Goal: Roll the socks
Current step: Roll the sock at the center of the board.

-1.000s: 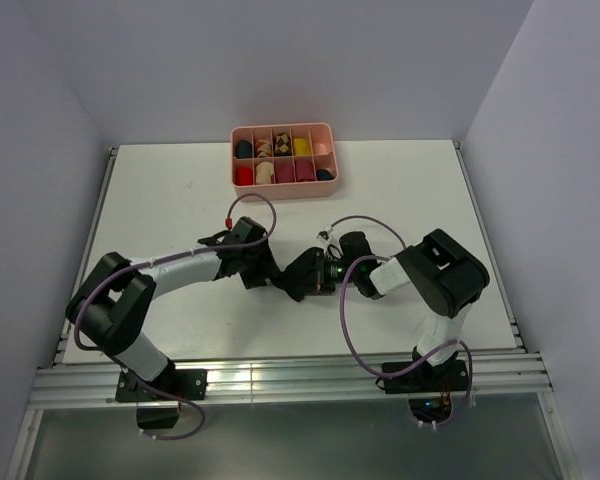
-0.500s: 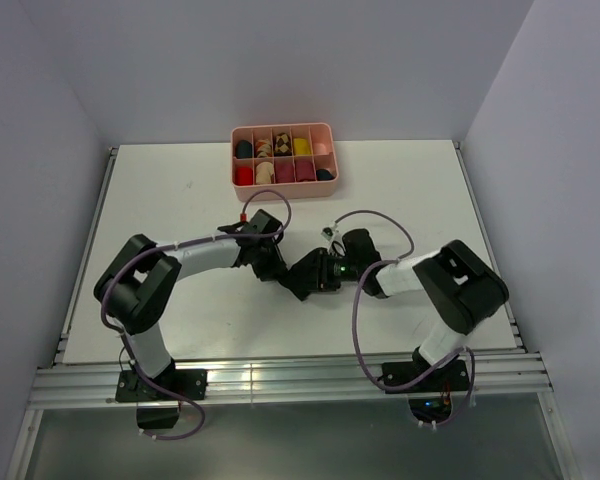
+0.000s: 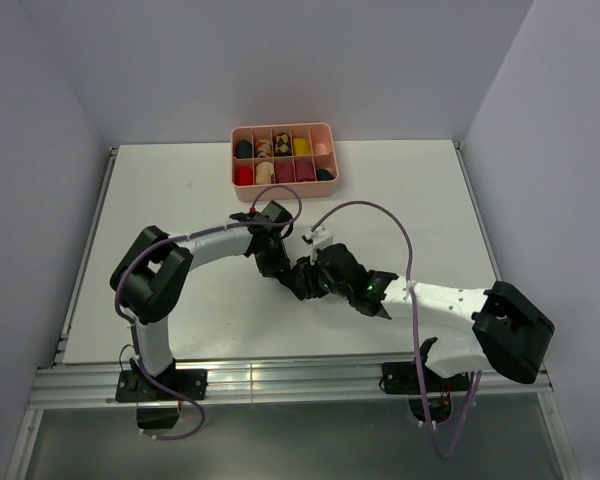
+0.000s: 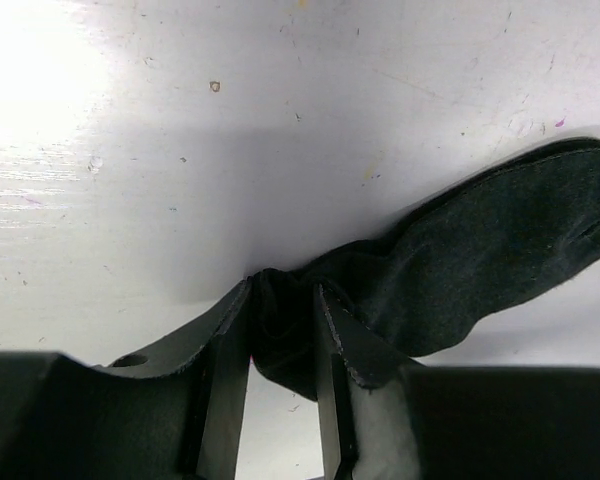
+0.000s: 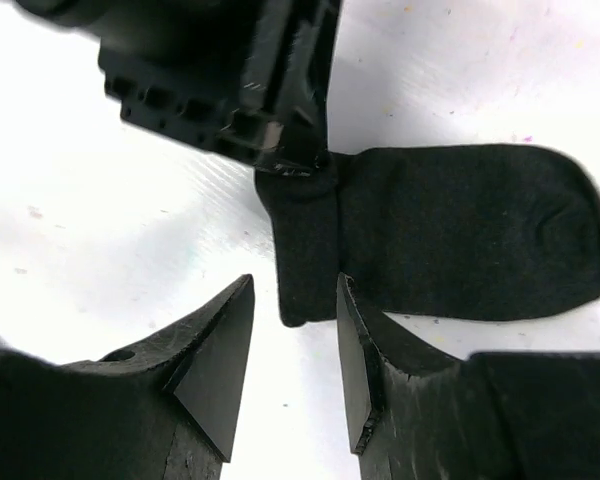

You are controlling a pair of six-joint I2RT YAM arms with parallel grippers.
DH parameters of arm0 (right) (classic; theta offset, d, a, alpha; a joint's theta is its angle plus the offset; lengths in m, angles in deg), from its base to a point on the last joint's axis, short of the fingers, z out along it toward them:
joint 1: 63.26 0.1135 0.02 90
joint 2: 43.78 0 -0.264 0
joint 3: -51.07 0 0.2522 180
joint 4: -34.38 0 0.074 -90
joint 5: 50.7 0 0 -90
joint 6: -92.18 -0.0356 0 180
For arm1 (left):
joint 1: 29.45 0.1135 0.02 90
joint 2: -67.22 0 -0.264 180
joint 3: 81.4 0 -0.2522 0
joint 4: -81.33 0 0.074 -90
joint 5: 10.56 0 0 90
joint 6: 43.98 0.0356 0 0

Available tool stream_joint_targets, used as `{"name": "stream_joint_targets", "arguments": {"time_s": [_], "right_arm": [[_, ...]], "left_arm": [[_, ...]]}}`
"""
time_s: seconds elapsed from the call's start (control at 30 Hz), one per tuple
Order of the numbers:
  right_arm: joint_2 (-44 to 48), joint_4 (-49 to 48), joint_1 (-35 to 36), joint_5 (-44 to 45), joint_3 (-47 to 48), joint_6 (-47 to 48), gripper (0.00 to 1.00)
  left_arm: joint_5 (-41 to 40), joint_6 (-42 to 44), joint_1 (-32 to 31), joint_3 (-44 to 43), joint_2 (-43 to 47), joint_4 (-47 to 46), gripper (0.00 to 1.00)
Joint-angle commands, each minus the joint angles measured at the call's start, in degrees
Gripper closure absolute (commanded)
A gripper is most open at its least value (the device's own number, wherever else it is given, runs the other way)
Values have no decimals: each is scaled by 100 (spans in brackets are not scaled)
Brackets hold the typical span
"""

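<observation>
One black sock point(image 5: 450, 235) lies flat on the white table, its cuff end towards both grippers. My left gripper point(image 4: 280, 295) is shut on a bunched end of it point(image 4: 480, 250), low on the table. In the right wrist view the left gripper point(image 5: 300, 165) grips the cuff's far corner. My right gripper point(image 5: 295, 295) is open, its fingers just short of the cuff's near corner, not touching. In the top view both grippers, the left point(image 3: 278, 268) and the right point(image 3: 312, 278), meet at the sock point(image 3: 298, 285) mid-table. No striped sock or second black sock lies loose.
A pink divided tray point(image 3: 283, 129) stands at the back of the table with rolled socks in several compartments. The right arm stretches low across the right front of the table. Purple cables loop above both arms.
The right arm has swung down and stretched out low, its gripper staying at the sock. The left arm's elbow has moved right. The left gripper has come down and closed on the sock.
</observation>
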Motion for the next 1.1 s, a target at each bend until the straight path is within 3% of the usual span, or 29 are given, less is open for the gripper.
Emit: {"name": "stream_joint_targets", "arguments": {"time_s": [0.0, 0.3, 0.63, 0.73, 0.77, 0.83, 0.87, 0.93, 1.07], "right_arm": [[-90, 89, 405, 1291, 261, 640, 54], [-916, -131, 1214, 1794, 577, 1010, 54], [-1796, 132, 1425, 2549, 929, 949, 54], [-1884, 132, 1452, 2576, 894, 897, 62], [-1910, 132, 1452, 2550, 877, 862, 74], [-1919, 141, 1452, 2366, 816, 739, 87], [-1876, 150, 1417, 2270, 780, 703, 100], [-1692, 150, 1338, 1910, 562, 458, 100], [-1130, -349, 856, 812, -62, -43, 100]], "left_arm": [[-251, 257, -42, -112, -247, 534, 65], [-225, 336, -121, -341, -352, 666, 65], [-207, 363, -174, -367, -388, 692, 65], [-181, 328, -165, -359, -388, 675, 64], [-172, 327, -165, -350, -361, 648, 63], [-190, 258, -165, -315, -300, 569, 59], [-216, 222, -165, -254, -204, 534, 51], [-251, 126, -165, -148, -63, 394, 43], [-321, -76, -139, 28, 384, 130, 38]]}}
